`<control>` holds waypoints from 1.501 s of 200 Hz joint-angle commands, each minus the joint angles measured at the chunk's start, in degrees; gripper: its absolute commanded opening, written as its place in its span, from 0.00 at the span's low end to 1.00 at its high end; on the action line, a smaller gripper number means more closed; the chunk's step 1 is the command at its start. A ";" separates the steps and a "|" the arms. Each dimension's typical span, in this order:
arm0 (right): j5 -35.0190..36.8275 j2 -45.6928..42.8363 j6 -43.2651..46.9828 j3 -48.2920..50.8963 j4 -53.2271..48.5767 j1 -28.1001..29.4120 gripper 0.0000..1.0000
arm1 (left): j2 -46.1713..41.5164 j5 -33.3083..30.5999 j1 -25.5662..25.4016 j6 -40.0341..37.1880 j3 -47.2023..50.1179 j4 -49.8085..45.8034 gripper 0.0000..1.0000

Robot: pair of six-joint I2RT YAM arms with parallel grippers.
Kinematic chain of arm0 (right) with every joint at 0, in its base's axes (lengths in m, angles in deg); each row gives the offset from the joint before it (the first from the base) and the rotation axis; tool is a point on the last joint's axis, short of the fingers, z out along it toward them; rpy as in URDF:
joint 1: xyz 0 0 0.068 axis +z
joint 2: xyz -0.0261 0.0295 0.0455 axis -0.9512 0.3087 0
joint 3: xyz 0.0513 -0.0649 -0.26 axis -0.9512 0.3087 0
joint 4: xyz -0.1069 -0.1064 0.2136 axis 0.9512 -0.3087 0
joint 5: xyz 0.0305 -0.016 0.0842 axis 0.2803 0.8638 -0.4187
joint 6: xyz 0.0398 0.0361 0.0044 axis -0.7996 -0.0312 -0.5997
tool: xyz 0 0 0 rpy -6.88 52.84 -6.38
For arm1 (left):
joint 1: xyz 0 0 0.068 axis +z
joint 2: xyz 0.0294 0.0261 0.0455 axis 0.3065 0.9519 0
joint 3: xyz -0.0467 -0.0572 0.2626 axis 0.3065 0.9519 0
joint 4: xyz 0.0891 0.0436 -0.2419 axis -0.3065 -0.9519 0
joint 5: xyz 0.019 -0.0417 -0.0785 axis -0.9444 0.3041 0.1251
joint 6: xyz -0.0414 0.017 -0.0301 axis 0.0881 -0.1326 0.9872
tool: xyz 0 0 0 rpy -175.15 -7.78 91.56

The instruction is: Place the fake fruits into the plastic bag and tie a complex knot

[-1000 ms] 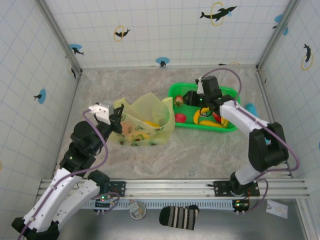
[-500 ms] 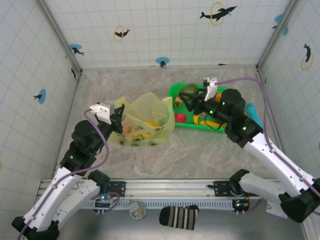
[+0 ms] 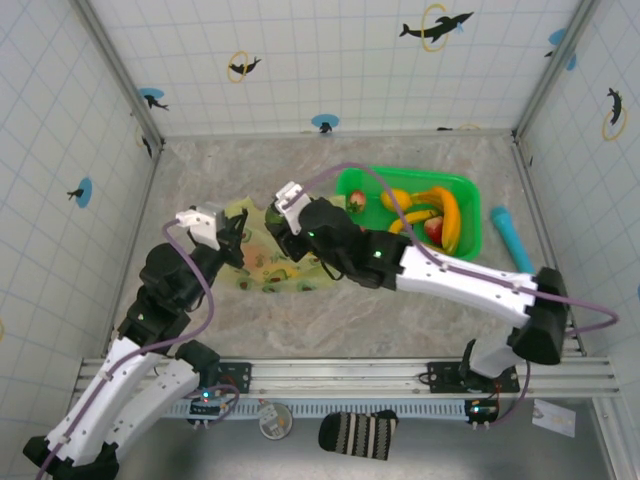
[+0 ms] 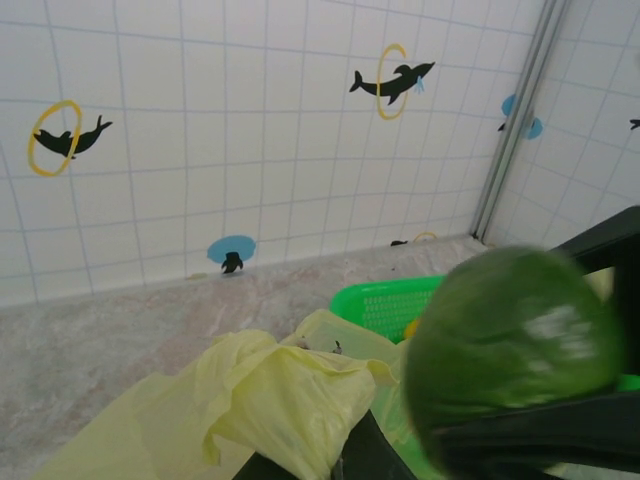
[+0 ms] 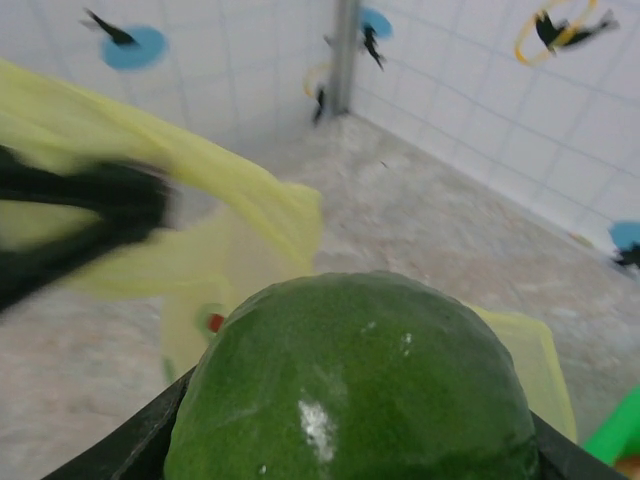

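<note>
Right gripper is clasping a glossy round green fruit over the translucent yellow-green plastic bag; clenched left gripper is seemingly pinching its rim.

**Top external camera:** fixed high, above and behind the mounting rail, which runs along the bottom of the frame. It faces down and forward, with the back wall across the top and the whole table at middle range.

**Left wrist camera:** low, facing level toward the far right corner. The plastic bag is close at lower centre. The green fruit is very near and blurred at lower right. The green basket lies behind.

**Right wrist camera:** right up against the same fruit, which covers the lower frame. It looks over the fruit to the bag.

**Shared by all three:** bag and fruit.
</note>
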 commanded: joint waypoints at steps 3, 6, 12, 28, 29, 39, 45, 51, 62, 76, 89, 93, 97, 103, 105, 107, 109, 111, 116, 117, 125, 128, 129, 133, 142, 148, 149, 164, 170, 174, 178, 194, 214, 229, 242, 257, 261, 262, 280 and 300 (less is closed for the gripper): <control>5.62 5.09 -4.45 -4.82 -7.01 -4.01 0.56 | -0.51 0.97 -0.44 0.74 0.60 0.63 0.00; 5.19 5.59 -4.77 -5.24 -7.55 -4.42 0.56 | -0.51 1.14 -0.43 0.72 0.64 0.70 0.00; 4.55 7.39 -5.42 -6.16 -8.45 -5.11 0.56 | -0.45 1.21 -0.42 0.80 0.74 0.89 0.00; 5.61 12.05 -5.97 -9.62 -11.71 -6.23 0.56 | -0.44 1.42 -0.40 0.86 0.87 1.25 0.00; 5.61 12.05 -5.97 -9.62 -11.71 -6.23 0.56 | -0.43 1.44 -0.41 0.86 0.92 1.29 0.00; 6.26 14.89 -6.08 -11.88 -13.64 -6.64 0.56 | -0.57 1.35 -0.44 0.80 0.90 1.42 0.00; 5.87 16.04 -6.12 -12.89 -14.57 -6.80 0.57 | -0.52 1.29 -0.46 0.71 0.93 1.47 0.00; 5.25 17.34 -6.44 -14.23 -15.60 -6.82 0.57 | -0.59 1.21 -0.41 0.60 0.90 1.43 0.00; 4.37 18.64 -6.87 -15.32 -16.46 -6.52 0.58 | -0.68 0.93 -0.42 0.38 0.82 1.34 0.00; 2.56 19.09 -6.65 -15.56 -16.24 -6.08 0.61 | -0.73 0.78 -0.45 0.07 0.79 1.19 0.00; 0.71 18.92 -6.52 -15.17 -15.89 -6.07 0.64 | -0.72 0.63 -0.43 -0.18 0.79 1.10 0.00; 0.54 18.80 -6.52 -15.08 -15.89 -6.11 0.65 | -0.71 0.57 -0.42 -0.20 0.79 1.16 0.00; 0.16 18.76 -6.58 -15.03 -15.96 -6.18 0.67 | -0.73 0.50 -0.43 -0.21 0.81 1.16 0.00; -0.18 18.58 -6.68 -14.87 -16.14 -6.36 0.69 | -0.73 0.48 -0.42 -0.28 0.79 1.23 0.00; -0.38 18.45 -6.77 -14.75 -16.11 -6.45 0.71 | -0.65 0.49 -0.42 -0.28 0.83 1.24 0.00; -0.40 18.42 -6.78 -14.67 -16.14 -6.46 0.71 | -0.61 0.49 -0.49 -0.33 0.91 1.25 0.00; -0.52 18.22 -6.86 -14.49 -16.00 -6.59 0.73 | -0.64 0.43 -0.48 -0.30 0.88 1.32 0.00; -0.56 18.17 -6.86 -14.41 -15.99 -6.61 0.74 | -0.61 0.41 -0.48 -0.35 0.97 1.33 0.00; -0.82 17.76 -6.95 -13.97 -15.76 -6.77 0.75 | -0.62 0.41 -0.42 -0.35 1.00 1.42 0.00; -0.93 17.68 -7.00 -13.84 -15.70 -6.79 0.76 | -0.56 0.41 -0.42 -0.32 0.98 1.47 0.00; -1.35 16.99 -7.29 -12.99 -15.28 -7.07 0.77 | -0.45 0.41 -0.43 -0.22 1.05 1.68 0.00; -1.63 16.55 -7.43 -12.51 -15.14 -7.23 0.78 | -0.44 0.47 -0.49 -0.18 1.05 1.74 0.00; -1.63 16.55 -7.43 -12.51 -15.14 -7.23 0.78 | -0.43 0.48 -0.45 -0.19 1.05 1.76 0.00; -1.79 16.13 -7.63 -11.99 -14.83 -7.33 0.78 | -0.49 0.49 -0.42 -0.20 1.05 1.78 0.00; -2.49 15.17 -7.96 -10.88 -13.96 -7.60 0.79 | -0.25 0.66 -0.44 -0.11 1.05 1.86 0.00; -2.93 14.65 -8.21 -10.28 -13.62 -7.76 0.79 | -0.25 0.67 -0.43 -0.04 1.05 1.86 0.00; -2.90 14.50 -8.25 -10.19 -13.57 -7.82 0.79 | -0.25 0.67 -0.43 -0.03 1.05 1.86 0.00; -3.52 12.79 -8.63 -8.94 -12.33 -7.96 0.78 | -0.19 0.84 -0.44 0.00 0.99 1.86 0.00; -3.66 12.16 -8.75 -8.71 -11.92 -7.96 0.76 | -0.18 0.85 -0.45 0.07 1.05 1.86 0.00; -3.79 11.64 -8.88 -8.70 -11.87 -7.96 0.74 | -0.19 0.85 -0.47 0.11 1.04 1.86 0.00; -3.84 11.36 -8.97 -8.66 -11.78 -7.96 0.72 | -0.18 0.85 -0.42 0.12 1.03 1.84 0.00; -4.84 8.99 -9.15 -8.72 -11.02 -7.96 0.67 | 0.01 0.85 -0.44 0.16 0.90 1.73 0.00; -8.07 4.33 -9.22 -7.10 -7.56 -7.96 0.64 | 0.02 0.60 -0.43 0.16 0.99 1.35 0.00; -10.75 0.19 -9.51 -4.77 -4.18 -7.96 0.63 | 0.07 0.28 -0.44 0.07 1.12 1.18 0.00; -13.53 -4.28 -10.26 -1.52 -0.35 -8.21 0.62 | 0.17 0.15 -0.47 0.16 1.33 0.99 0.00; -16.82 -9.95 -11.69 3.57 5.35 -9.00 0.61 | 0.27 0.05 -0.43 0.15 1.41 0.96 0.00; -17.89 -11.47 -12.38 4.86 6.82 -9.46 0.61 | 0.27 0.00 -0.45 0.24 1.42 1.00 0.00; -18.25 -11.87 -12.57 5.11 7.20 -9.63 0.60 | 0.28 -0.01 -0.43 0.24 1.41 0.99 0.00; -24.39 -18.09 -17.14 11.80 12.79 -13.95 0.60 | 0.62 -0.12 -0.42 0.42 1.40 1.00 0.00; -28.09 -24.13 -21.58 18.48 17.27 -19.72 0.59 | 1.02 0.04 -0.43 0.51 1.10 0.94 0.00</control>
